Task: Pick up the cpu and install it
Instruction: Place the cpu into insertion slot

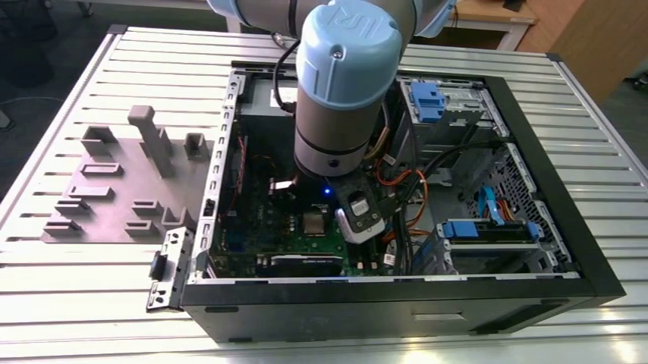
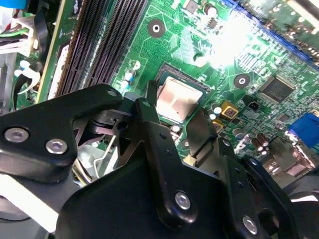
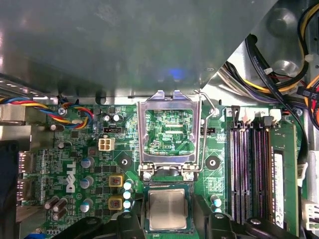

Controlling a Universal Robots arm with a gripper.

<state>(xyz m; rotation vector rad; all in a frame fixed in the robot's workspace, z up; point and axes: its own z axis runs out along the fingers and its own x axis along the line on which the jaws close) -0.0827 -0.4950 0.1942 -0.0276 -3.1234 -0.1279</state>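
Key relation: the cpu [image 3: 167,209] lies straight below the gripper [image 2: 174,115], between the two fingers and not off to a side. In both wrist views one black finger [image 2: 149,130] stands on each flank of the chip.

The cpu lies flat, metal top up, inside the dark socket [image 3: 145,211] on the green motherboard [image 3: 219,149]. It looks seated, edges square to the socket walls. The chip is near enough square, so there's no real long axis. What counts is edge alignment, and that looks good.

Gripper state: jaws spread wider than the chip, nothing held. The fingertips sit just outside the socket edges. I see no contact with the cpu, though the tips are partly hidden behind the gripper body.

The line between the fingers runs across the memory slots [image 3: 249,169], not along them.

The hinged metal frame [image 3: 141,134] is flipped up, with its window showing bare board. It lies just beside the socket and not over the chip, so the cpu isn't clamped yet.

Arm pose, exterior view: the arm [image 1: 344,91] drops from above into the open computer case [image 1: 405,315]. The wrist is close to vertical, and the tool points down at the board with a slight lean toward that view's left. The gripper is low, near the board.
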